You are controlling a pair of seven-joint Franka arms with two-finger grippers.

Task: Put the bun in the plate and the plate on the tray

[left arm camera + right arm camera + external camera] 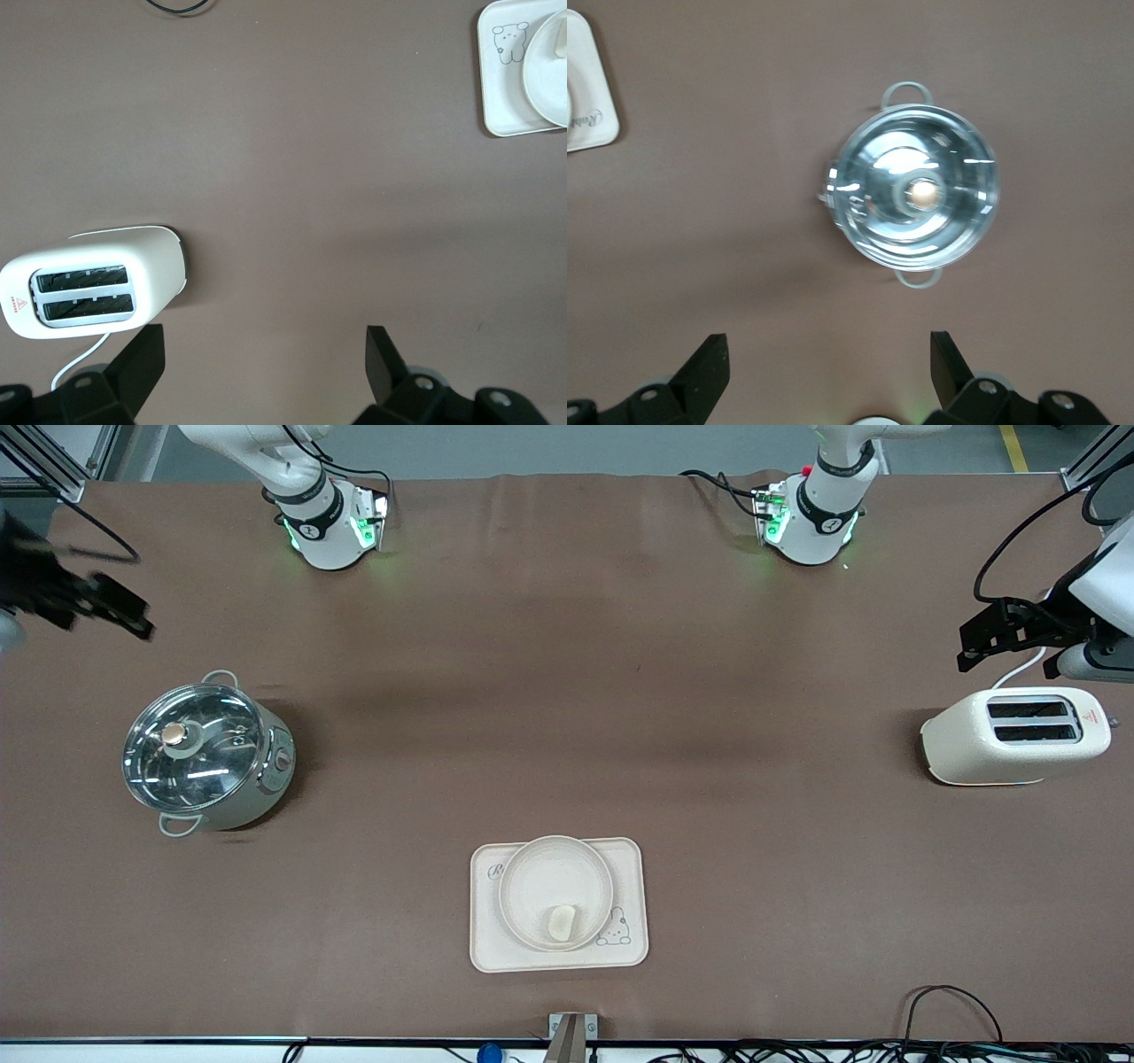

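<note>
The pale bun [562, 922] lies in the round cream plate [549, 872], and the plate sits on the rabbit-print tray [485, 939] near the table's front-camera edge. Part of the tray [500, 88], the plate [549, 80] and the bun [558, 40] shows in the left wrist view; a corner of the tray [585, 88] shows in the right wrist view. My left gripper [967, 646] [266, 354] is open and empty, up beside the toaster. My right gripper [124, 607] [828, 363] is open and empty, up at the right arm's end, near the pot.
A cream toaster [1019, 735] [89, 288] stands at the left arm's end. A steel pot with a glass lid [204, 755] [917, 197] stands at the right arm's end. A black cable [948, 1001] loops at the front-camera edge.
</note>
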